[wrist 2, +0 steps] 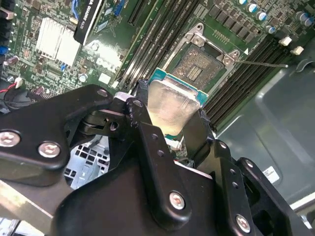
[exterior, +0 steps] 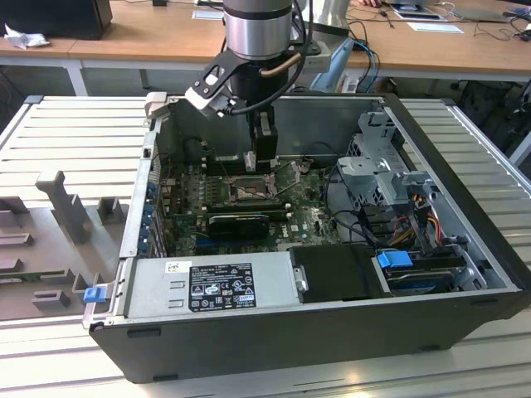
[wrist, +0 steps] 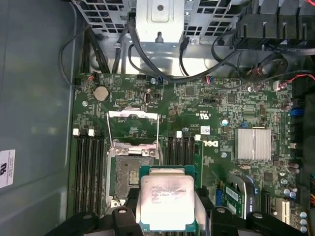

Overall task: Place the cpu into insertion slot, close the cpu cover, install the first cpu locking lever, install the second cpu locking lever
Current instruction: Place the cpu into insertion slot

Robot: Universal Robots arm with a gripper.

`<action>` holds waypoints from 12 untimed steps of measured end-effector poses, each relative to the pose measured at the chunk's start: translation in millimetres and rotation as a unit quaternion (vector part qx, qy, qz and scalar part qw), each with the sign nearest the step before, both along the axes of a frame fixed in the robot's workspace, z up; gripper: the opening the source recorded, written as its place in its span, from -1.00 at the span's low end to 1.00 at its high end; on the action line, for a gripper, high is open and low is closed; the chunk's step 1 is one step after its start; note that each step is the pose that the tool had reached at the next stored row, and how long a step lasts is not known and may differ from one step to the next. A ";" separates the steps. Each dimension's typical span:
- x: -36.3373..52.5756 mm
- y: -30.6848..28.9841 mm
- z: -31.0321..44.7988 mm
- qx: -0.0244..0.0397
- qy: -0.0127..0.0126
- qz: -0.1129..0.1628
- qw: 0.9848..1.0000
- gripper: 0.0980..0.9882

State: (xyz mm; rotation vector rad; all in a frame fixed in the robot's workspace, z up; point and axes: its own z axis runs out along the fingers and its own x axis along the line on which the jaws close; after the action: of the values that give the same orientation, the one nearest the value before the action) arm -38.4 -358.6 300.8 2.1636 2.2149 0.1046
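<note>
My gripper [exterior: 262, 157] hangs inside an open computer case [exterior: 465, 207], shut on the cpu [wrist: 166, 200]. The cpu is a flat square chip with a silver-grey top and a green edge, also seen in the second wrist view [wrist 2: 172, 103]. Black fingers [wrist 2: 143, 129] clamp it on two opposite sides. It is held above the green board. The insertion slot [wrist: 129, 176] is a dark square socket with a metal rim, bare and uncovered, beside and partly under the cpu's edge, and shows in the second wrist view too [wrist 2: 199, 63]. The cpu cover [wrist: 133, 114], a thin silver frame, is swung open beyond the slot.
Long black memory slots [wrist: 88, 167] flank the socket on both sides. A silver heatsink [wrist: 253, 144] sits on the board. Cables and a metal drive cage [exterior: 382, 166] fill one end of the case. A power supply [exterior: 216, 282] lies along the front wall.
</note>
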 end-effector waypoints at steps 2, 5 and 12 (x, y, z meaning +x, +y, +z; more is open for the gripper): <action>0.1 0.0 -2.9 0.000 0.000 -0.007 1.000 -0.04; 0.1 0.0 -3.8 0.000 0.001 -0.007 1.000 -0.04; 0.1 0.0 -6.6 0.000 0.002 -0.007 1.000 -0.04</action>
State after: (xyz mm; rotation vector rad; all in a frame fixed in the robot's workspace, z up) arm -38.3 -358.6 294.2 2.1818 2.2005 0.0997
